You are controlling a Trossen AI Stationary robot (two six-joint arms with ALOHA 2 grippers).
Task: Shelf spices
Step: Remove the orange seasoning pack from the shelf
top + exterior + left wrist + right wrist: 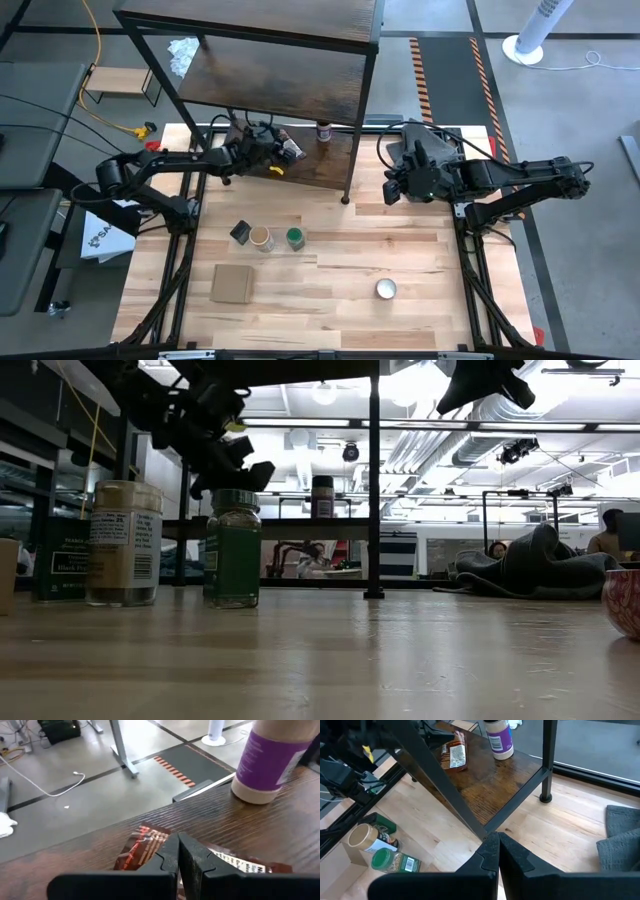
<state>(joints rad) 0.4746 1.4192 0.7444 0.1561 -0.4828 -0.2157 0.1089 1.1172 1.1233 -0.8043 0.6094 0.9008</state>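
The shelf (300,90) stands at the table's far edge. On its lowest board (490,785) a dark-capped jar with a purple-white label (270,760) stands upright, and the brown-orange pouch (455,752) lies flat beside it. My left gripper (178,842) reaches in over that board and is shut at the pouch. The small dark tin (240,232), tan-lidded jar (261,238) and green-lidded jar (295,238) stand together on the table. My right gripper (498,842) hangs shut above the table by the shelf's front right leg (346,198). My left gripper is shut on the brown-orange pouch, with its fingertips over the pouch's middle (150,847). It comes in nearly level from the table's left, slanting down. The fingers hide the pinch itself. The pouch lies flat on the shelf's lowest board (225,825).
A brown cardboard box (232,283) and a small round bowl stand near the table's near edge. A grey cloth (420,150) is heaped at the far right, beside the shelf. The shelf's thin black posts (547,760) stand close to both arms.
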